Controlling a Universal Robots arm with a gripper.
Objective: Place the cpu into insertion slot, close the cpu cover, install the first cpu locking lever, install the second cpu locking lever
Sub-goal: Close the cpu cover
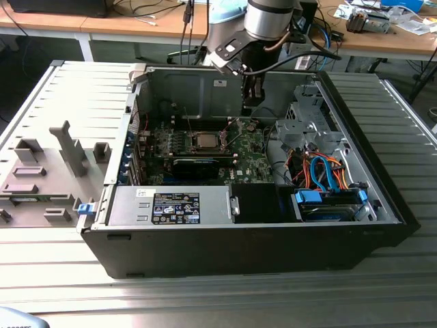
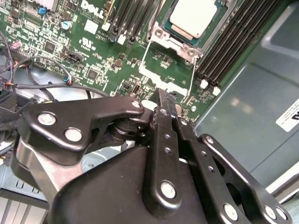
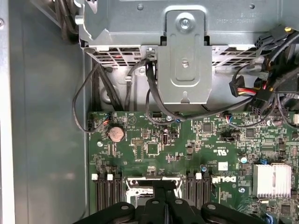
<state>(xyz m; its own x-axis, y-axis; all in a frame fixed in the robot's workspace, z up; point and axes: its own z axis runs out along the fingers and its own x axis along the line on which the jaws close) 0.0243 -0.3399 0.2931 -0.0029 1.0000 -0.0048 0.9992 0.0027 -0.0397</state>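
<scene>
Closing of the cpu cover (image 2: 152, 75) looks to be the step in hand: the cpu (image 2: 194, 18) already lies flat in the insertion slot (image 2: 159, 33), silvery top up, while the cover stands swung open off the slot, green motherboard (image 3: 154, 144) showing through its window. The gripper (image 2: 164, 95) has its fingers drawn together into a narrow blade with nothing between them, and its tip sits at the cover's free edge; whether it touches the metal I cannot tell. To do this well, I judge the tip should bear on the middle of that free bar, not a corner, so the frame does not twist, and follow the arc about its hinged end instead of driving straight down, slowly and lightly, landing on the frame and never on the chip's top. The black cables (image 3: 154, 100) beside the board are worth keeping clear of. As for writing, white lettering (image 3: 224, 178) is printed on the board, a dark sticker (image 1: 176, 207) sits on the silver power supply box (image 1: 130, 201) and a white label (image 2: 290, 114) on the case wall (image 2: 243, 107); I leave the print unread
</scene>
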